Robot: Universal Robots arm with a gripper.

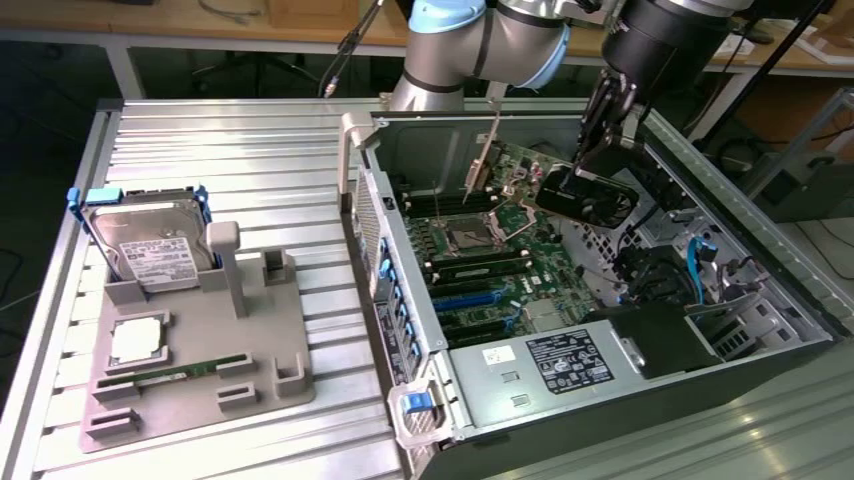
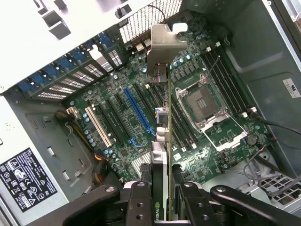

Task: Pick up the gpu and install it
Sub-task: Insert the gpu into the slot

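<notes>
The gpu (image 1: 577, 196), a dark card with a black cooler and a silvery end bracket, hangs inside the open computer case (image 1: 767, 330) above the motherboard (image 1: 497, 272). My gripper (image 1: 591, 160) is shut on its upper edge. In the wrist view the gpu (image 2: 162, 117) appears edge-on, its bracket (image 2: 162, 44) toward the case's slotted rear wall. The fingers (image 2: 139, 203) of my gripper (image 2: 163, 205) clamp the card from both sides. The card floats over the board beside the blue slot (image 2: 138, 110), not seated in any slot.
The CPU socket (image 2: 207, 107) with its open metal frame lies beside the card. A power supply (image 1: 561, 360) fills the case's near end. Outside the case, a grey tray (image 1: 267, 330) holds a hard drive (image 1: 150, 245), a processor (image 1: 138, 341) and a memory stick (image 1: 174, 372).
</notes>
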